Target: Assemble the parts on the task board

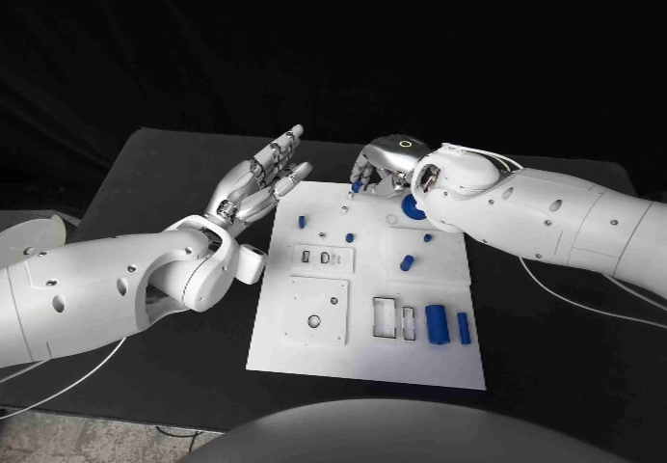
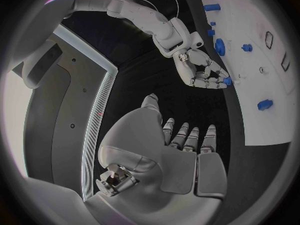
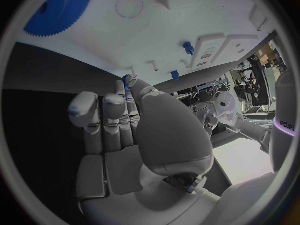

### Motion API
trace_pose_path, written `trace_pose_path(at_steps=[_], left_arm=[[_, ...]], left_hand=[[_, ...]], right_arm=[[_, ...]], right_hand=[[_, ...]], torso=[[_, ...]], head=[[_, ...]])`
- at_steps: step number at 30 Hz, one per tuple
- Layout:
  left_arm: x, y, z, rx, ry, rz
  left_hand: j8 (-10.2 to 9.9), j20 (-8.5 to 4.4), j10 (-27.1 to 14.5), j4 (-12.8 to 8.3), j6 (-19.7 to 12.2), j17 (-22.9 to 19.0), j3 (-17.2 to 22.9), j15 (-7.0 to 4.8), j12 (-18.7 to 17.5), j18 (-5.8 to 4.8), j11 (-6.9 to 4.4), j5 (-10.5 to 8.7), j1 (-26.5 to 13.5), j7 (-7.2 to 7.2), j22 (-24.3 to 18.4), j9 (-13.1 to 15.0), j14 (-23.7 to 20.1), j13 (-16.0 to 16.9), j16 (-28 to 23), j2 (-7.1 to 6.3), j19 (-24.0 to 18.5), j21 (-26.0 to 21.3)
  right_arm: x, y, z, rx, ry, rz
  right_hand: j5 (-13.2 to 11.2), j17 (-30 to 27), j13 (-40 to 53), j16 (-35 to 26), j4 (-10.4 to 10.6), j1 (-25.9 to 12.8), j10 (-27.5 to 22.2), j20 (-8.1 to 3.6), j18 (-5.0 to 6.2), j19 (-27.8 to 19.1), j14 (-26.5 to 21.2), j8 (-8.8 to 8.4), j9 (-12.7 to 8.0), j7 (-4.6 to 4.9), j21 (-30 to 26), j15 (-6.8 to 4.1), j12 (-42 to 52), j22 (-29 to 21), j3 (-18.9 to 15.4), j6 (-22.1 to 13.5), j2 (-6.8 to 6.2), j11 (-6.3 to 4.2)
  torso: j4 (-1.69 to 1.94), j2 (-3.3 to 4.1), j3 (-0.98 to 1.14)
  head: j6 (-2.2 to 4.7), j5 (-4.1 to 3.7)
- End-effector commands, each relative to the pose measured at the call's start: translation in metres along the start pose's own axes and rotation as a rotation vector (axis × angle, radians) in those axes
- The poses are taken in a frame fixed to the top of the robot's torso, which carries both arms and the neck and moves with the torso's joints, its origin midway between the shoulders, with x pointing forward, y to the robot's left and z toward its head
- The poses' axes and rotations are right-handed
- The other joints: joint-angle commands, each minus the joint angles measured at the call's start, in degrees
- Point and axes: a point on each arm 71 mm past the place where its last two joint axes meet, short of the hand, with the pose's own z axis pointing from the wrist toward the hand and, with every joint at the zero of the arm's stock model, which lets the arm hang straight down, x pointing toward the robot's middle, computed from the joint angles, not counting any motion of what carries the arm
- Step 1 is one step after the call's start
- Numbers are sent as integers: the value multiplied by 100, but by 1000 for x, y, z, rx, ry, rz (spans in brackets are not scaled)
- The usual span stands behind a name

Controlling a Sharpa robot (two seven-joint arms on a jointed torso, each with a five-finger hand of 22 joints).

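The white task board (image 1: pixel 364 340) lies mid-table. My right hand (image 1: pixel 386 160) hovers over its far edge and pinches a small blue part (image 1: pixel 359 183) in its fingertips; the same part (image 2: pixel 227 80) (image 3: pixel 128 79) sits at the fingertips in both wrist views. A large blue gear (image 1: pixel 413 205) (image 3: pixel 59 12) sits on the board just beside that hand. My left hand (image 1: pixel 264 179) is raised off the board's far left corner, fingers spread, holding nothing. Small blue pegs (image 1: pixel 302 222) (image 1: pixel 408 261) stand mid-board, and two blue cylinders (image 1: pixel 437 323) lie near its right edge.
Raised white blocks with slots (image 1: pixel 326 258) and a square plate with a hole (image 1: pixel 315 312) sit on the board's left half. The black table (image 1: pixel 167 164) extends around the board; a cable (image 1: pixel 556 289) trails on the right.
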Motion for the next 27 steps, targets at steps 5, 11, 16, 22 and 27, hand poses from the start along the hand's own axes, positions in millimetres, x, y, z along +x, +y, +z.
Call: trace_pose_path(at_steps=[5,11,16,22,27], left_arm=[[3,0,1,5,20,-18],[3,0,1,4,19,-19],[2,0,1,-1,15,-25],[2,0,1,-6,12,-31],[2,1,1,-10,11,-35]], left_hand=[[31,34,0,6,0,-9,34,42,22,96,27,19,56,27,8,9,4,9,-26,-4,3,38],[31,34,0,6,0,-9,34,42,22,96,27,19,56,27,8,9,4,9,-26,-4,3,38],[32,37,0,7,4,-9,36,46,23,96,30,21,63,36,9,10,4,9,-26,-3,5,40],[33,41,1,7,12,-9,37,50,22,96,35,22,69,46,9,11,4,9,-26,-2,6,42],[34,44,1,8,16,-9,38,53,22,96,42,23,76,58,10,11,4,9,-26,-2,8,43]], right_arm=[[2,3,1,-8,19,9],[5,4,3,-7,27,14],[6,7,3,-14,29,18],[8,9,4,-15,43,20],[10,9,4,-5,62,15]], right_hand=[[24,-41,-2,-46,28,-44,-58,36,-57,-32,-42,-25,94,30,-28,54,-60,-21,21,-57,-5,5],[18,-68,-2,-66,30,-45,-71,43,-55,-45,-58,-40,93,32,-38,61,-79,-27,29,-73,-8,14],[16,-76,-1,-72,32,-46,-77,47,-53,-54,-66,-48,92,33,-46,66,-89,-34,33,-81,-10,18],[13,-131,-2,-114,25,-38,-124,60,-43,-92,-104,-88,84,37,-81,75,-139,-63,51,-127,-30,29],[6,-216,-4,-177,12,-30,-257,82,-23,-171,-171,-174,53,47,-162,98,-232,-138,80,-276,-88,69]], torso=[[3,-1,0],[7,-2,0],[7,1,-1],[0,2,-4],[-2,1,-1]], head=[[1,-33],[1,-36],[1,-18],[1,-9],[1,0]])
